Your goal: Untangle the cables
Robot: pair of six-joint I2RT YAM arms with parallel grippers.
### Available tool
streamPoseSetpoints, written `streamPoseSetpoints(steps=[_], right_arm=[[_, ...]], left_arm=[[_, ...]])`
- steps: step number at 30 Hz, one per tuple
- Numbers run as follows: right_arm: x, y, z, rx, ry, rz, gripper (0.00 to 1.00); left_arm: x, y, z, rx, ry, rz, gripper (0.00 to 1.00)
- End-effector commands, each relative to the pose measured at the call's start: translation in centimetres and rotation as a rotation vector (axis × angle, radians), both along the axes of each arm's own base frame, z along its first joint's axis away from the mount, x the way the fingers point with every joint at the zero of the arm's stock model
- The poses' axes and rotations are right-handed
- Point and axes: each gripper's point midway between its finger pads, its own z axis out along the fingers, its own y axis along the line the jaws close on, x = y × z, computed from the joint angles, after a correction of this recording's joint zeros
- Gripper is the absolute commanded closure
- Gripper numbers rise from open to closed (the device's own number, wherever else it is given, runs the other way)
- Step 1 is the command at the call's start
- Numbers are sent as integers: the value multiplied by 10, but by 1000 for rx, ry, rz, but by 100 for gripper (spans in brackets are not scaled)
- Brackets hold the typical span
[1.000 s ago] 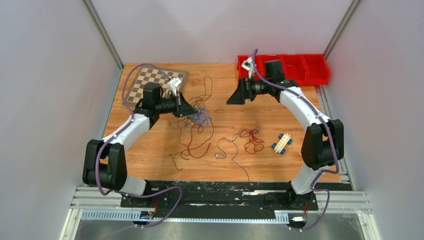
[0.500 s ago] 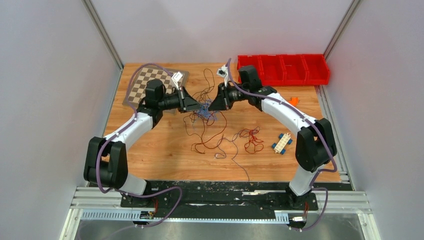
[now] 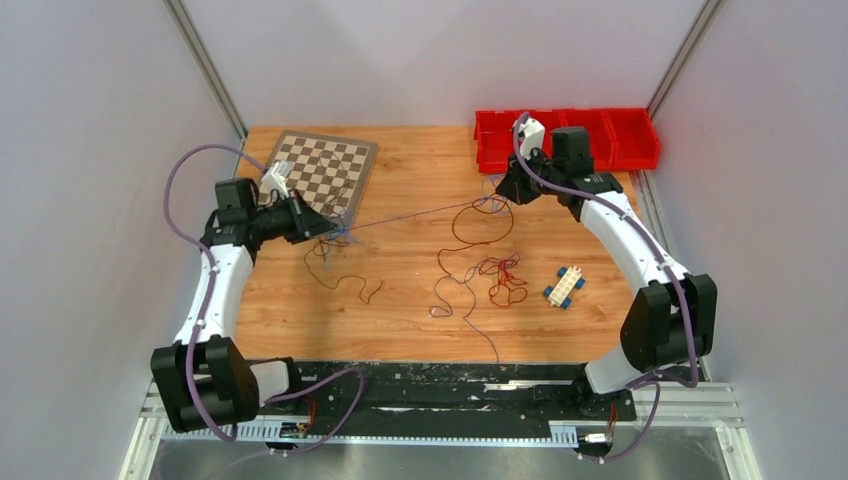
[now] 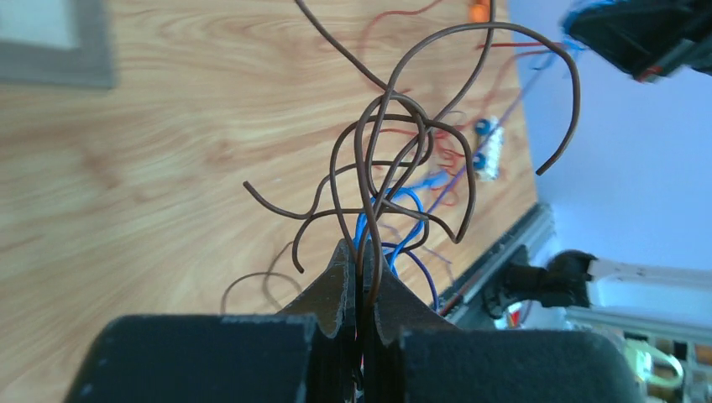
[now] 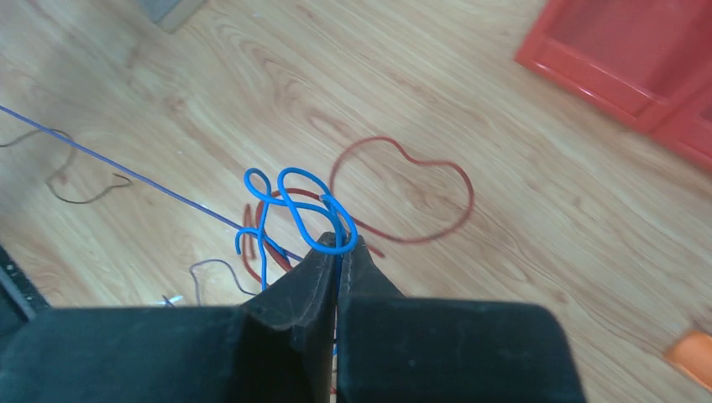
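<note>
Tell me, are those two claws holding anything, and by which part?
The left gripper pinches brown cables and blue strands where their loops bunch. The right gripper pinches a blue cable at its small knotted loops.

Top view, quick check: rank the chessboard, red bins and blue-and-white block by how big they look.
1. Red bins and chessboard: about equal, both partly hidden by arms, so unranked.
2. Blue-and-white block: clearly smallest.

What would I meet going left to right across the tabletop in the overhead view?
left gripper → taut blue cable → right gripper → blue-and-white block toy
</note>
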Motion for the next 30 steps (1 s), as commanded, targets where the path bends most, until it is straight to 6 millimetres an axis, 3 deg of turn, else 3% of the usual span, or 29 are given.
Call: streamPoseSetpoints(steps=[1,5,8,12,16,17,18,19,20,21,22,23,24,26,30], right_arm=[[18,-80,-1,-175,-51,-187,100],[20,-107,1,-186,-48,-222,100],[15,-100,6,-128,-38,-170,100],[-3,-51,19,70,28,8,100],[-27,0,61,271,58,223,100],[-30,7,68,296,67,241,100],[-30,12,68,300,74,246,94],[-28,19,57,291,98,250,75],[-21,23,38,250,120,218,40],[-13,22,16,187,142,178,22],[-7,17,-1,131,158,147,16],[-3,10,-14,92,179,124,13],[-2,1,-18,64,201,107,12],[-7,-17,-18,33,226,97,12],[-32,-47,-24,-49,230,113,10]], left_arm=[[-5,70,-8,206,-17,152,100],[-5,128,-10,316,-33,285,100],[-11,133,-9,326,-49,244,98],[-12,86,11,176,-103,98,96],[-10,35,49,73,-172,-5,98],[-4,32,56,66,-215,-4,98],[-5,21,61,26,-199,-5,98],[1,17,59,26,-226,-9,97],[2,5,51,25,-210,-38,86],[10,7,36,76,-186,0,70],[14,2,20,113,-162,-12,45],[20,10,4,162,-121,37,29],[26,18,-9,195,-89,66,24],[27,29,-13,231,-81,80,16],[15,28,-8,296,-151,11,1]])
